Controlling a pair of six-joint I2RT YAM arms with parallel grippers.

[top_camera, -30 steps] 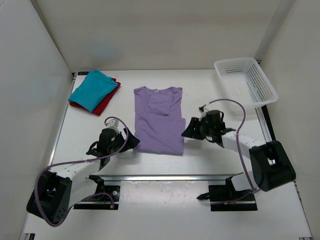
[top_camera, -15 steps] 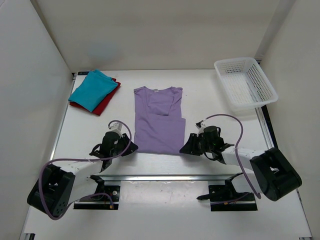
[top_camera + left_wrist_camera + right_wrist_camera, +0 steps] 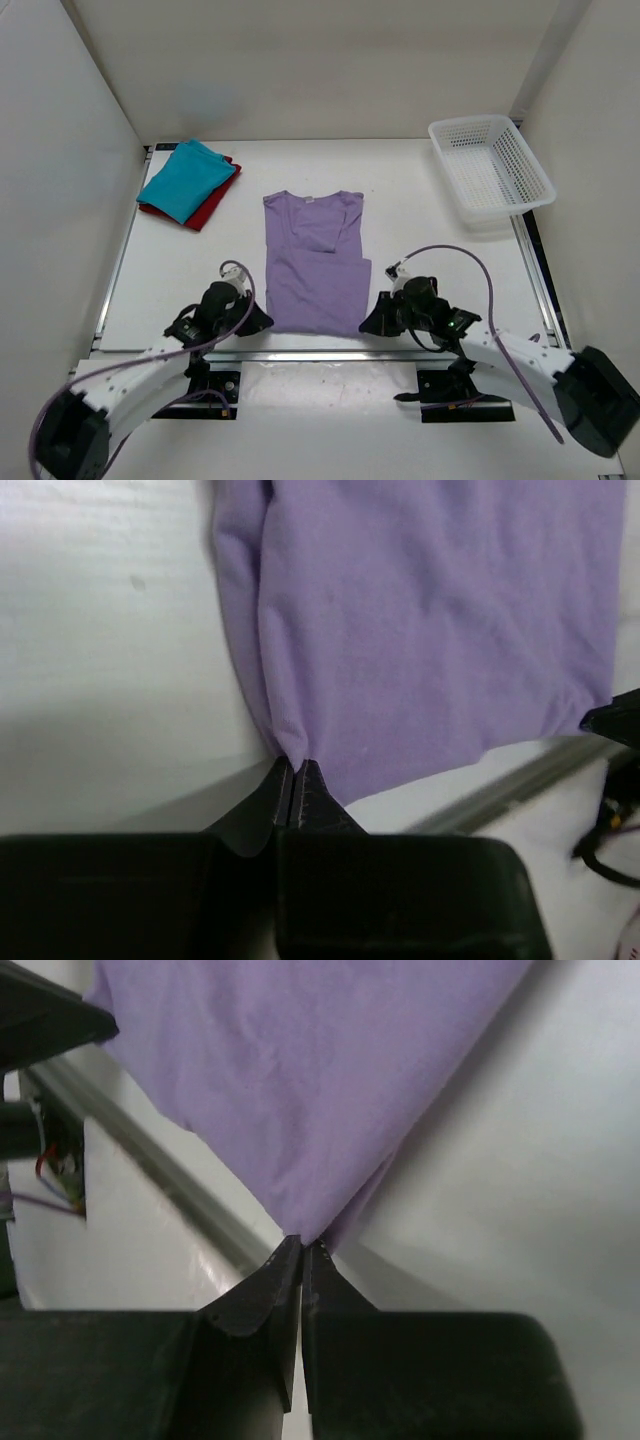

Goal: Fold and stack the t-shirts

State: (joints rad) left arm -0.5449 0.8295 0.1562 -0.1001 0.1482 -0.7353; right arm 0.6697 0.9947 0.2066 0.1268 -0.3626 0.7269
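The lavender shirt (image 3: 312, 262) lies flat in the middle of the worktop (image 3: 420, 190), collar toward the far edge and hem close to the near edge. The left gripper (image 3: 293, 770) has its jaws pressed together on the hem's left corner, and the right gripper (image 3: 301, 1250) is pinched the same way on the right corner. Each has only a small nip of cloth at its tips.

The cloth looks thin, light and limp, with no stiffness. Lifted by these two corners it would likely sag between them and drape, so I judge the hem corners the right hold, kept level and apart. With so little fabric in each pinch, a corner could slip free under a pull. Whether each pinch catches every layer at the corner I can't tell from here.

The teal shirt (image 3: 186, 177) sits folded on the red shirt (image 3: 210, 205) in the far-left corner. A basket (image 3: 490, 165) stands in the far-right corner.
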